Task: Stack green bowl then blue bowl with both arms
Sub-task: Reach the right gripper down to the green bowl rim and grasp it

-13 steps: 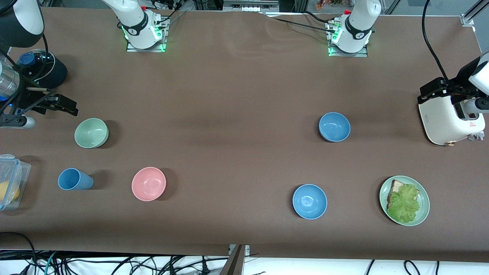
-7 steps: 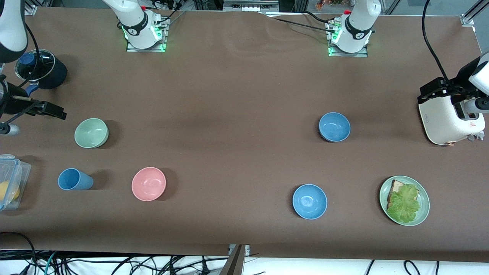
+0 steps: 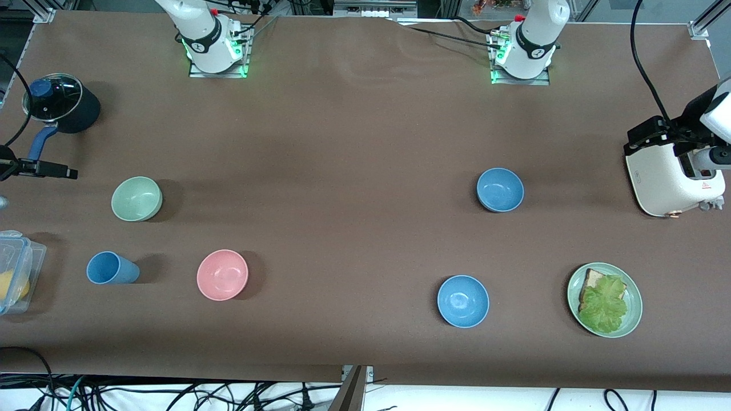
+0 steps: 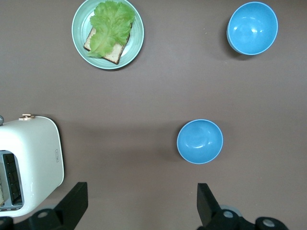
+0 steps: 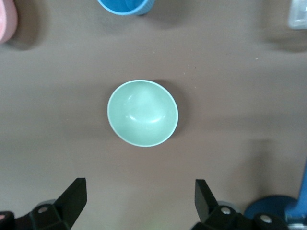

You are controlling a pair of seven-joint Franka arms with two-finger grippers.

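Note:
The green bowl [image 3: 136, 198] stands upright toward the right arm's end of the table; it also shows in the right wrist view [image 5: 142, 112]. The blue bowl [image 3: 499, 189], muted steel blue, stands toward the left arm's end and shows in the left wrist view [image 4: 200, 141]. My right gripper [image 3: 57, 170] is high up at the table's end, between the green bowl and the pot, open and empty [image 5: 139, 201]. My left gripper [image 3: 648, 137] hangs high over the toaster's edge, open and empty [image 4: 141, 203].
A brighter blue bowl [image 3: 463, 301], a pink bowl [image 3: 222, 274] and a blue cup [image 3: 111, 268] stand nearer the front camera. A green plate [image 3: 631, 319] holds bread and lettuce. A white toaster [image 3: 662, 182], a dark pot [image 3: 80, 111] and a clear container [image 3: 17, 251] stand at the table's ends.
My right arm has moved down and away toward the table's end, uncovering the pot. The left arm and the bowls have not moved.

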